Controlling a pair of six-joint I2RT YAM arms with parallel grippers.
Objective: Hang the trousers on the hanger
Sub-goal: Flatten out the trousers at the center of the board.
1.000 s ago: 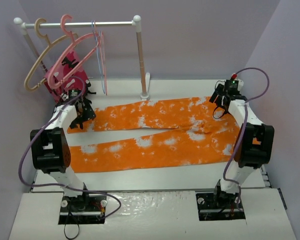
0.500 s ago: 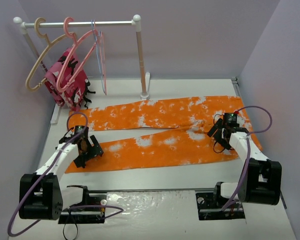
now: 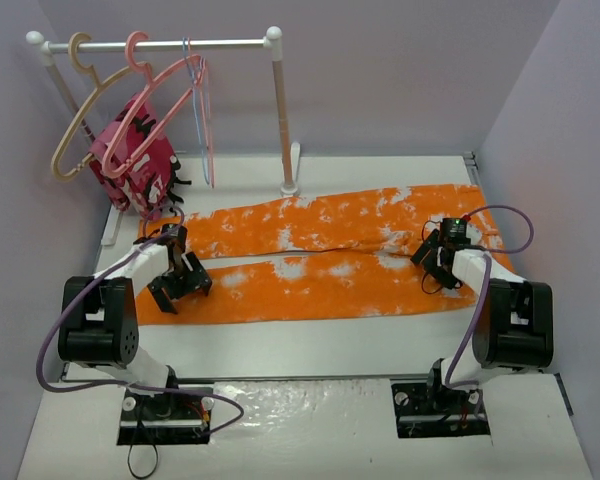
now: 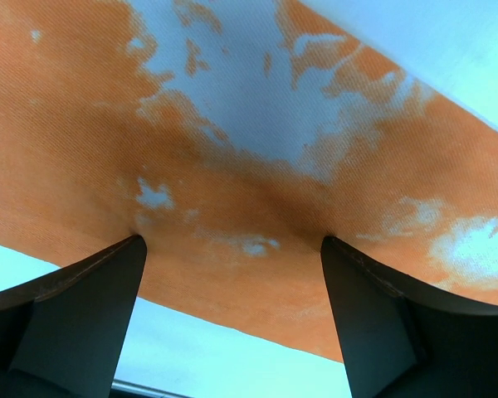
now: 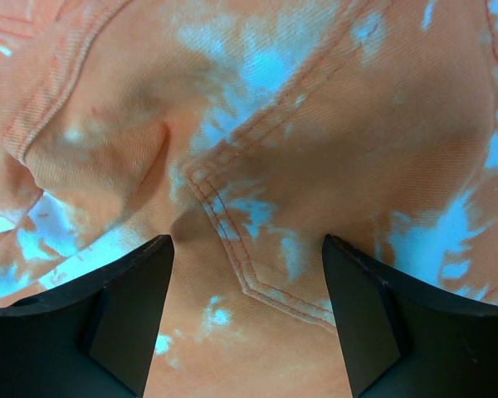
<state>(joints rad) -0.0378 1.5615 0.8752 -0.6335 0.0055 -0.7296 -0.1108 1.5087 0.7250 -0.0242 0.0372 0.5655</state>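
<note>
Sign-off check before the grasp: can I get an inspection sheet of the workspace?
Surface: white table, trousers spread on it.
Job's things: trousers flat, legs pointing left; salmon hanger on the rail.
Clutter: beige hanger, thin wire hangers, pink-and-red garment, all at the rail.
Grippers: left gripper open on the near leg's end; right gripper open on the seat.
Cables: purple cables loop off both arms.
Surroundings: plain walls; nothing else seen.
</note>
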